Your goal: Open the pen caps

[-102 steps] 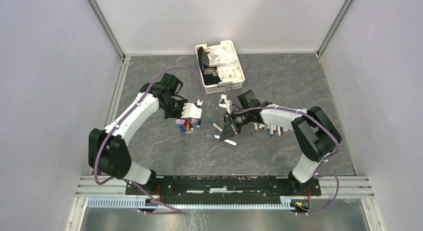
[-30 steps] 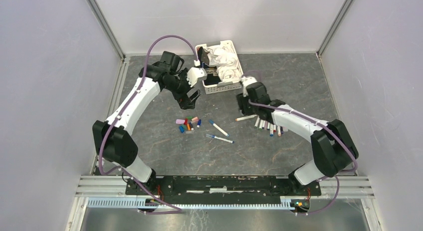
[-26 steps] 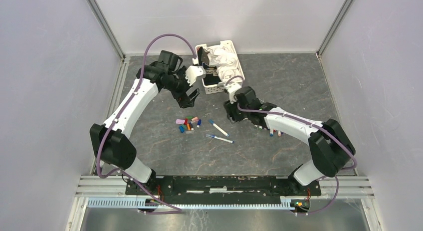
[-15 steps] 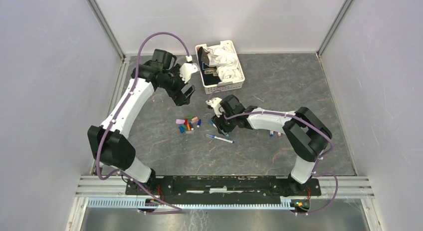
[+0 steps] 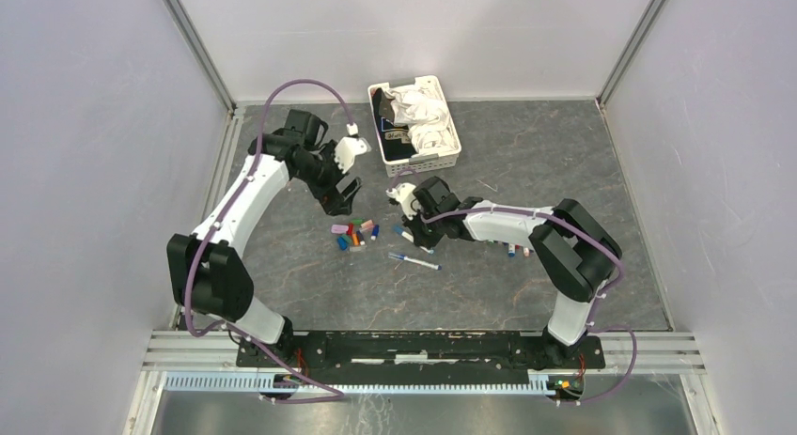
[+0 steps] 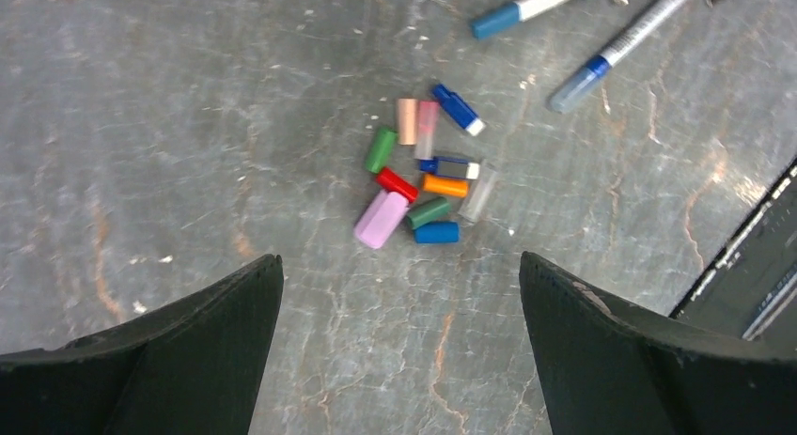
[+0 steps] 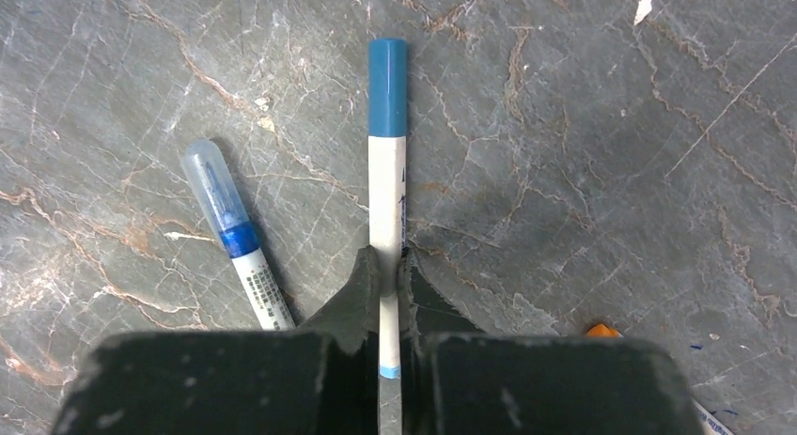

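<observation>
A pen with a white barrel [image 7: 386,186] and a blue pen cap [image 7: 387,87] lies on the grey table. My right gripper [image 7: 386,266] [image 5: 411,230] is shut on its barrel, with the cap pointing away from the jaws. A second pen [image 7: 230,233] with a clear cap lies just left of it, also seen as the lone pen [image 5: 414,261] in the top view. Several loose pen caps [image 6: 418,186] [image 5: 355,234] in pink, green, red, orange and blue sit in a small heap. Above and behind that heap my left gripper [image 6: 399,259] [image 5: 343,198] hangs open and holds nothing.
A white slotted basket [image 5: 444,156] holding crumpled white material and a dark item stands at the back centre. A few more pens [image 5: 512,250] peek out from under my right forearm. Grey walls close in the table on three sides.
My right arm swung left from the row of pens to the blue-capped pen and its jaws closed on the barrel. My left gripper drifted from beside the basket toward the cap heap, staying open.
</observation>
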### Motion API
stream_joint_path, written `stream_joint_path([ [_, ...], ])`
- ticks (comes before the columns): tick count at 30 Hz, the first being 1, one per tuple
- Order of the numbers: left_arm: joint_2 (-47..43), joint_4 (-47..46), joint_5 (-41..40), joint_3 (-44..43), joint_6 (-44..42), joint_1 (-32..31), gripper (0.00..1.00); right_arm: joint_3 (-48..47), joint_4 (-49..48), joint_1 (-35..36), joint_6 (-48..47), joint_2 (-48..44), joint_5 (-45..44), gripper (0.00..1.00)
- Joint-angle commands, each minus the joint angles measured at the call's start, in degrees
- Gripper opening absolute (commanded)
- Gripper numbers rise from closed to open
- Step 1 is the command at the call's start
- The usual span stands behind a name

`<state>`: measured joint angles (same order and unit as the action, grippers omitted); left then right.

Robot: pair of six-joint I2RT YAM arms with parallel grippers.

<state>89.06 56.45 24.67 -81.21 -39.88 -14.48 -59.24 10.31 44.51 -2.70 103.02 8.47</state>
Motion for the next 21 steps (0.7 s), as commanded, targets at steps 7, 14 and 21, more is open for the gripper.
stream_joint_path([
  [7,-5.3,3.4,17.6,8.4,-21.7,-0.3,1.00,-8.6,2.9,-4.3,0.7,-4.6,18.7,0.00],
  [14,-4.7,7.3,19.7,7.7,-30.8,-3.8,1.00,-15.1,9.4,-5.1,1.4,-1.7,38.4,0.00],
  [21,-5.4,7.8,17.1,9.5,-34.2,-8.4,0.93,-16.6,10.3,-5.0,2.3,0.4,45.3,0.00],
])
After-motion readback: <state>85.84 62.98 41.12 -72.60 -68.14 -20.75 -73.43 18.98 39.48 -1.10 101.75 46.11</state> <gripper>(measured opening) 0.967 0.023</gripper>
